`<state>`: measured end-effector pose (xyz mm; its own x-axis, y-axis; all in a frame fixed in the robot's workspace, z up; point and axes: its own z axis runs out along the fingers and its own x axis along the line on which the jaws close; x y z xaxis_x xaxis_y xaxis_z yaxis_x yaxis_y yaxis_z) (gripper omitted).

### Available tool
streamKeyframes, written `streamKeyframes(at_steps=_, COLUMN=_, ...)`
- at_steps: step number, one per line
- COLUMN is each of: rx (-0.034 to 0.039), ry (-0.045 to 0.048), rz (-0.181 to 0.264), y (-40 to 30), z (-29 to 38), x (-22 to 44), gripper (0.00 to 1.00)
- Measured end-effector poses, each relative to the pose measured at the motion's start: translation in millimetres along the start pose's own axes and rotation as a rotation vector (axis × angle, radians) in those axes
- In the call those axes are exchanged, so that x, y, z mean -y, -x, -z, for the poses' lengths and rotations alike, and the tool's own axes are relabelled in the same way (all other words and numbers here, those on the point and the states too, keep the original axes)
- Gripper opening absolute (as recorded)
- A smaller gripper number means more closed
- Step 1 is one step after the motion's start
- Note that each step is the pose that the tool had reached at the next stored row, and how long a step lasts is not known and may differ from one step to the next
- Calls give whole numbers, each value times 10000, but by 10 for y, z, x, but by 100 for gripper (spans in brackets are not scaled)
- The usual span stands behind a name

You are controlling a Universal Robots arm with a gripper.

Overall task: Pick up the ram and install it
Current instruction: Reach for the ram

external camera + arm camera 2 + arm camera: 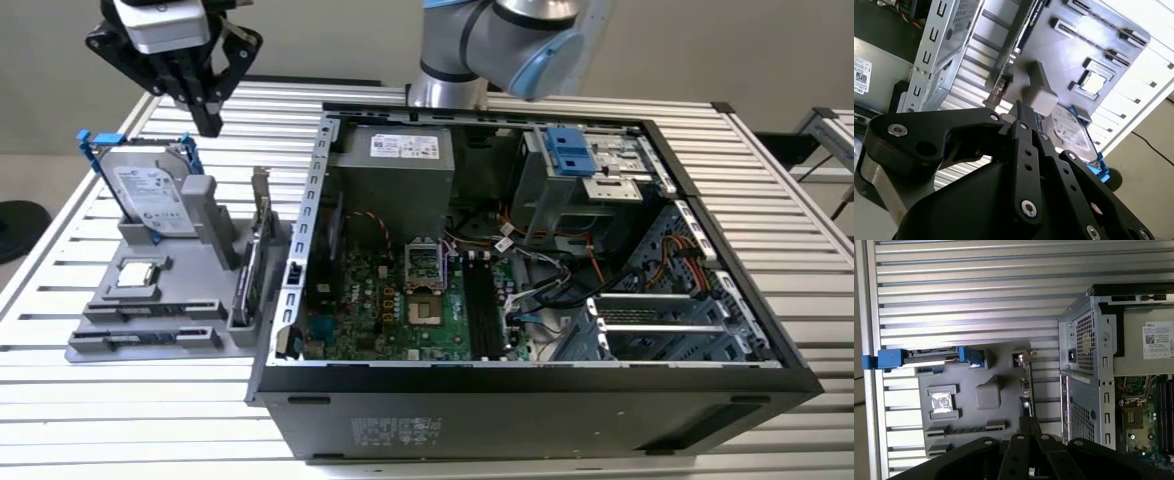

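Black gripper (1021, 106) linkage is closest in both wrist views, fingers pressed together at the tip with nothing between them. In the exterior view the gripper (207, 125) hangs tip-down, high above the slatted table (80, 400), just beyond the blue-railed hard drive (144, 190) standing in the grey holder (200, 300). Arm (507, 40) reaches in from behind the open computer case (534, 400). The ram (144, 338) is a long, narrow dark stick standing on its long edge in a slot at the holder's near edge; chip detail is too small to tell. It sits well apart from the gripper, at the holder's opposite end, with the hard drive and a square processor chip (138, 275) between them.
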<state>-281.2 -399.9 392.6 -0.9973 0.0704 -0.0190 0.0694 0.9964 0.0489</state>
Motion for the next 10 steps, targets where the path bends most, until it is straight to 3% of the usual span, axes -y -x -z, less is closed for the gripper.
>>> streamKeyframes(at_steps=10, rx=0, ry=0, rz=3, y=-155, z=3, x=11, gripper=0)
